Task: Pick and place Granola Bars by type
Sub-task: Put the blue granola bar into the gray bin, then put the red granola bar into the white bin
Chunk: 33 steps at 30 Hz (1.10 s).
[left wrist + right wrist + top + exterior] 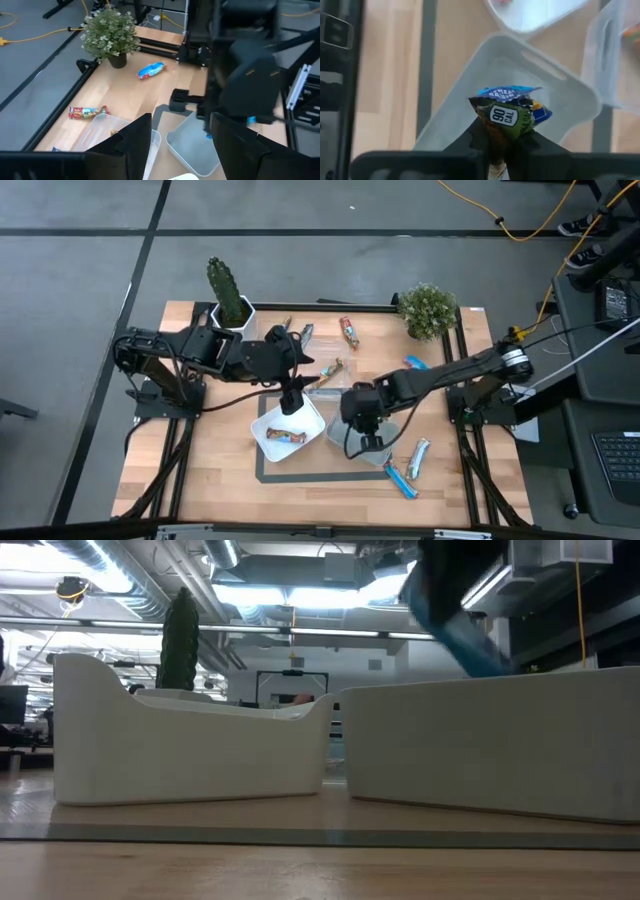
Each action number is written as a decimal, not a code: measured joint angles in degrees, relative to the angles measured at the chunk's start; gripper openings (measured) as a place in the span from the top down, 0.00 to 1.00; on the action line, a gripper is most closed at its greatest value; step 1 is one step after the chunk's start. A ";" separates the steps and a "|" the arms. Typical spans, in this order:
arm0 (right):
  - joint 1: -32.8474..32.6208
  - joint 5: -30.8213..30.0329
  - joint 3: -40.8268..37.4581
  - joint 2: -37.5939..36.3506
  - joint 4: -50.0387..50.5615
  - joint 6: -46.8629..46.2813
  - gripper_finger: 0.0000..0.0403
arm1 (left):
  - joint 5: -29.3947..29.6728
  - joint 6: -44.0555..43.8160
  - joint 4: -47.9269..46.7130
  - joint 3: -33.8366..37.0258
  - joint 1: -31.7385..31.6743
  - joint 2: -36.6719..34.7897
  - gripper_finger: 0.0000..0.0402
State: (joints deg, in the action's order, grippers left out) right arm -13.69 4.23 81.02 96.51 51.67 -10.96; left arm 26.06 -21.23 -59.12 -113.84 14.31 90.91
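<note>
My right gripper (366, 438) hangs over the grey tub (385, 448), shut on a blue-wrapped granola bar (509, 109). My left gripper (291, 402) is open above the white tub (312, 422), where a brown bar (284, 437) lies flat on the tub floor. In the left wrist view its fingers (134, 142) stand apart and hold nothing. Loose bars lie flat on the table: a red-orange one (347, 331), a blue one (415, 362), a silver one (418, 457), and another blue one (400, 478); a green-brown one (333, 367) lies in the clear tub. My right gripper pinches the blue bar between its two fingers, which come down from above. The wrapper's crimped free end (506, 93) sticks out past the fingertips. The bar is lifted clear, over the grey tub's floor (470, 85). The fingers hide the rest of the bar.
A clear tub (325, 385) sits behind the white and grey tubs. A cactus pot (230, 300) and a small bushy plant (428, 310) stand at the far edge. Two more bars (305, 333) lie by the cactus. Bare wood lies along the near edge.
</note>
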 joint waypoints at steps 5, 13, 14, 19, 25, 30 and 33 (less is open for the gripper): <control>0.09 -0.11 -4.98 -0.45 -2.74 -5.25 0.92 | -0.04 1.00 -0.59 0.00 1.04 0.00 0.52; 0.10 -0.09 -5.12 -0.92 -2.70 -9.94 0.78 | 1.24 0.94 -2.41 0.00 1.02 0.00 0.52; 0.20 -0.09 -5.12 -0.92 -2.70 -9.97 0.76 | 1.24 0.98 -2.42 0.00 1.02 0.00 0.52; 0.22 -0.34 -4.51 -0.92 -0.38 -11.02 0.63 | 0.86 0.97 -2.42 0.00 1.02 0.00 0.52; 1.81 -10.62 0.42 -2.19 14.13 -12.93 0.51 | 0.77 1.07 -2.44 0.00 1.02 0.00 0.52; 5.14 -18.51 1.87 -8.38 23.62 -17.70 0.44 | 0.80 1.44 -2.53 0.00 1.02 0.02 0.52; 8.70 -21.44 1.87 -13.54 29.29 -21.20 0.41 | 0.82 1.62 -2.64 0.00 1.02 0.02 0.52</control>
State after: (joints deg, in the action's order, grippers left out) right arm -5.00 -17.21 82.89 82.97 80.96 -32.16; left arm 26.87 -19.61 -61.76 -113.84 15.33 90.94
